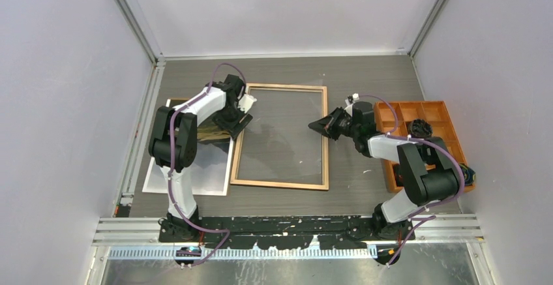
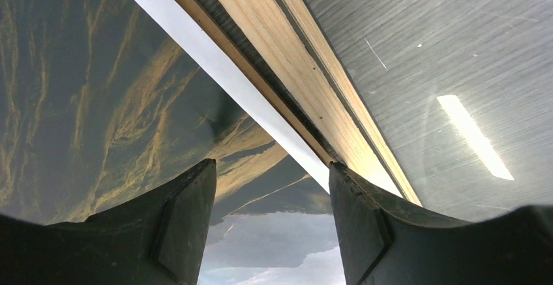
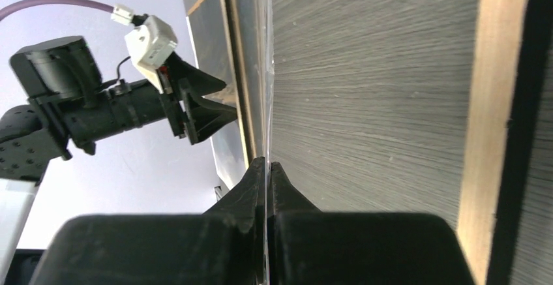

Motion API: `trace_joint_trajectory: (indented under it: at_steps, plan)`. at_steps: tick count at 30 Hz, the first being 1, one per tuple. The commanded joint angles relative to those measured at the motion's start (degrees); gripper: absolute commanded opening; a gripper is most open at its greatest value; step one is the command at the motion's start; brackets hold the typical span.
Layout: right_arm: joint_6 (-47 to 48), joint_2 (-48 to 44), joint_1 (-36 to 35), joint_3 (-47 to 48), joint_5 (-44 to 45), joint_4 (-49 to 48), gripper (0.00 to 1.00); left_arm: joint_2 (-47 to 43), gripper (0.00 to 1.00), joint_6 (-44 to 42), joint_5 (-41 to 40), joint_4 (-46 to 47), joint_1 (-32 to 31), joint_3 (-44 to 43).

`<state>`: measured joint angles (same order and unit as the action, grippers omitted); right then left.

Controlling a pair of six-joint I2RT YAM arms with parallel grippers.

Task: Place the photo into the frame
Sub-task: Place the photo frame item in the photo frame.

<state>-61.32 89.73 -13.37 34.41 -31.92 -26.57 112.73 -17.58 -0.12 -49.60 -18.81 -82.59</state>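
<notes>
The frame [image 1: 280, 184] lies flat mid-table, light wood side up. The photo [image 1: 209, 164] lies just left of it, picture up, partly under my left arm. My left gripper [image 1: 240, 120] is open, low over the photo's right white border next to the frame's left bar; the left wrist view shows the photo [image 2: 98, 102], the frame's bar [image 2: 306, 83] and the open gripper [image 2: 270, 167]. My right gripper [image 1: 314, 126] sits at the frame's right bar and is shut [image 3: 267, 162] on the edge of a thin clear pane [image 3: 267, 70], seen edge-on.
An orange compartment tray [image 1: 450, 112] stands at the right, holding a small black item [image 1: 420, 127]. Grey walls close in the back and sides. The left gripper [image 3: 195, 109] shows across the frame in the right wrist view.
</notes>
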Motion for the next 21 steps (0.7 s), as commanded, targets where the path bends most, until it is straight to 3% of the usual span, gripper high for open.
trace_joint_trajectory:
  at_steps: [1,16,21]
  plan:
    - [-0.2,-2.8,-0.4,0.1,-2.9,-6.7,0.01,-2.3,0.66,0.3,3.6,-0.1,-0.5,-0.8]
    - [-4.9,-5.3,-0.5,0.4,-5.5,-12.8,0.01,-4.4,0.64,0.2,14.9,-5.2,0.3,-3.6]
    - [-1.3,-13.7,-0.5,-0.2,-6.0,-3.9,0.01,-5.2,0.64,-0.3,17.7,-7.9,4.3,-7.2]
